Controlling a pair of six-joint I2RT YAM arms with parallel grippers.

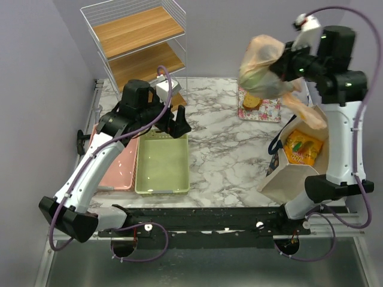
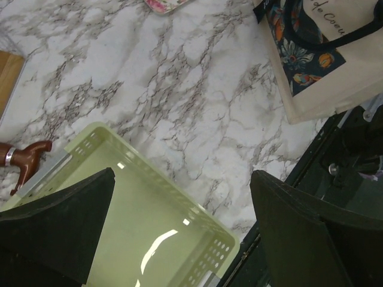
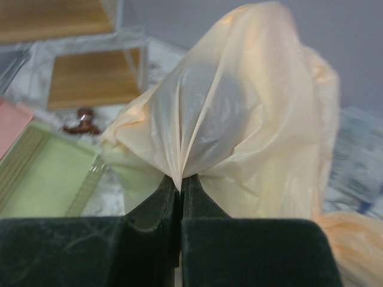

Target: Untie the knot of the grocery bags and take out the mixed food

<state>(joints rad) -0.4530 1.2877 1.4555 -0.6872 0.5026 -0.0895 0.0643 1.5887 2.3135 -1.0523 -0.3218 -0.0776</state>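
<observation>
Now | right tool [image 3: 181, 179] clamped on grocery bag [image 1: 262, 67], held high above bench [image 1: 221, 149], far right | left tool [image 1: 175, 122] wide, empty, over green basket [image 1: 161, 164] | bag well right of it; right arm nearer

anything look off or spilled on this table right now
nothing spilled or broken. the only odd sight: one grocery bag hangs clear of the table, pinched in the shut right gripper.
</observation>
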